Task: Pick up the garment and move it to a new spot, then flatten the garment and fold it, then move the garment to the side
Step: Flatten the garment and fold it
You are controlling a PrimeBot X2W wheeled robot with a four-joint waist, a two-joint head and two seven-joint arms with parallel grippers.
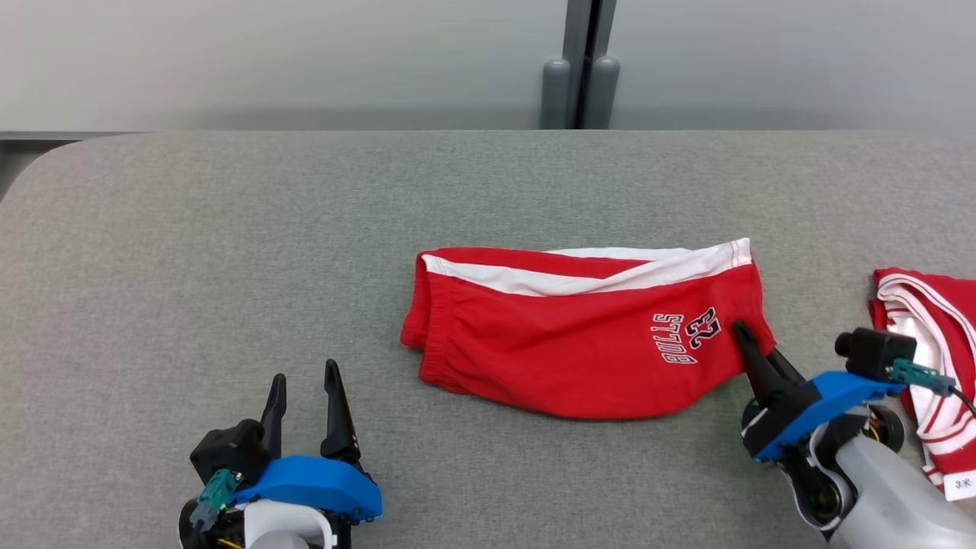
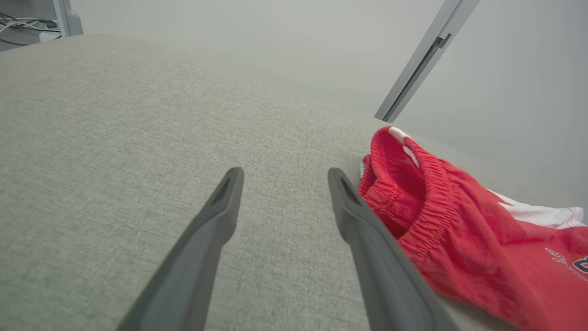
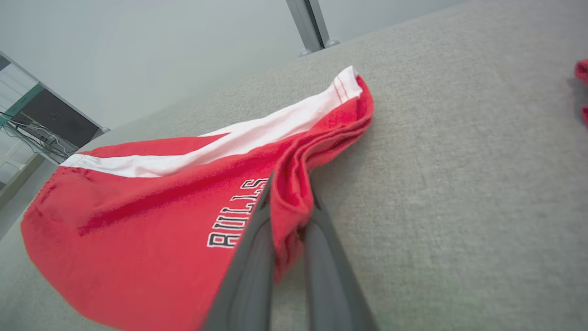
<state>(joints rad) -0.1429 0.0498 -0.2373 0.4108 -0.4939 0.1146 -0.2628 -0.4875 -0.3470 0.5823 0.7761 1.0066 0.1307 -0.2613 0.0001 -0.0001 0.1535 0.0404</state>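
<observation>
Resting low over the near left part of the grey fabric-covered table [image 1: 229, 229], the left gripper [image 1: 305, 371] has its two dark fingers spread wide with nothing between them. They point across bare cloth, and the head view shows a gap between them and the elastic waistband [image 2: 427, 184] of the red Bulls shorts [image 1: 579, 335]. The shorts lie near the middle of the table, a little to the right, with the waistband end to the left and the leg hems to the right. A white stripe [image 1: 610, 276] runs along their far edge, and the printed "BULLS 23" [image 1: 682, 335] sits near the right end, sideways in the head view. At the shorts' near right corner the right gripper [image 1: 741, 329] is clenched on the hem. Its wrist view shows a bunched fold of red fabric pinched between the two fingers, with the cloth beyond them raised in a ridge. Further right, apart from the shorts, a second red-and-white garment [image 1: 934, 343] with a white tag [image 1: 962, 483] lies at the edge of the head view, partly behind the right arm's wrist. Beyond the table a grey post [image 1: 579, 76] stands against the pale wall.
</observation>
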